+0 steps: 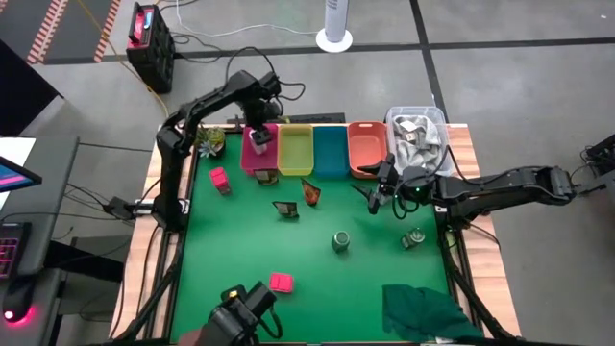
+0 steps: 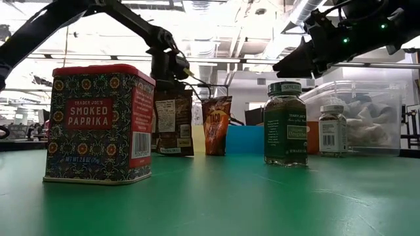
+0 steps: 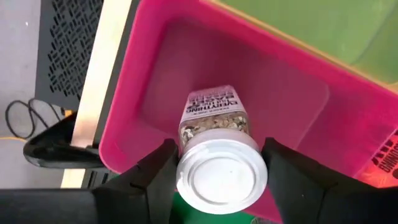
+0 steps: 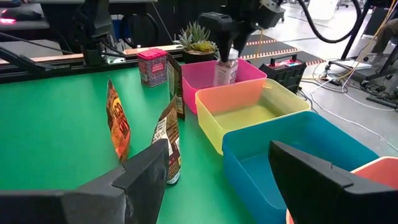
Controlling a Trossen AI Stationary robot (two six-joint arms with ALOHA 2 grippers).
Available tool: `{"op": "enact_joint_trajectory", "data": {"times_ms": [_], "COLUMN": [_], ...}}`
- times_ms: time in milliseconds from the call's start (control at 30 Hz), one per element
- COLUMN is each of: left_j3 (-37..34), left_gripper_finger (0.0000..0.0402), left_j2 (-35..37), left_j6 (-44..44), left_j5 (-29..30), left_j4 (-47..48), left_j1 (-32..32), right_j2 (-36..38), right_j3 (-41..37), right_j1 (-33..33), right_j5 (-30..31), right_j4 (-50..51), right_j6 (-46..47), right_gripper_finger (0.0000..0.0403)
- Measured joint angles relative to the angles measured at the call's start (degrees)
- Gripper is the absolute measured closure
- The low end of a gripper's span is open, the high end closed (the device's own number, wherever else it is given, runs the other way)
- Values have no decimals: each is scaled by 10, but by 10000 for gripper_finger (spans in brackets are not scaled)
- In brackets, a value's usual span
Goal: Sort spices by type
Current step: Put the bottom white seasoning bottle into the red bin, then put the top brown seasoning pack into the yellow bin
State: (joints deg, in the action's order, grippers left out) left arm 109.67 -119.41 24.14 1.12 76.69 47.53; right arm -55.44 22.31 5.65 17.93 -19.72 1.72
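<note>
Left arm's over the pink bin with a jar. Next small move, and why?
Probably lower a little, then open: the left pincer holds the white-capped jar above the pink bin, seemingly not yet resting on its floor. Right pincer waits, open.

Jar [image 3: 217, 155] in left claw [image 3: 219, 169], over leftmost bin [image 1: 259, 159]; 3 bins to its right.

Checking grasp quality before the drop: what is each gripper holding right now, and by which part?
The left gripper holds a white-capped spice jar by its cap end, over the pink bin. The right gripper holds nothing, jaws open.
</note>
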Motion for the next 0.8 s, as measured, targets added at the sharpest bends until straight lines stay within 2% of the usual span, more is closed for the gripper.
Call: {"op": "enact_joint_trajectory", "data": {"times_ms": [233, 367, 500, 633, 800], "left_j3": [5, 32, 70, 76, 64], "left_gripper_finger": [123, 113, 112, 112, 111], "left_j2": [0, 14, 40, 74, 88], "left_j6": [9, 18, 13, 15, -7], "left_j5": [18, 51, 57, 51, 50], "left_j4": [2, -1, -1, -9, -35], "left_j1": [-10, -22, -40, -97, -212], "right_j2": [0, 0, 1, 1, 9], "right_j3": [0, 0, 1, 37, 80], "right_j1": [0, 1, 1, 4, 16], "right_j5": [0, 0, 0, 0, 2], "right_j4": [0, 3, 22, 122, 231], "right_j6": [-1, -1, -1, -2, 9], "right_gripper_finger": [102, 102, 102, 102, 102]}}
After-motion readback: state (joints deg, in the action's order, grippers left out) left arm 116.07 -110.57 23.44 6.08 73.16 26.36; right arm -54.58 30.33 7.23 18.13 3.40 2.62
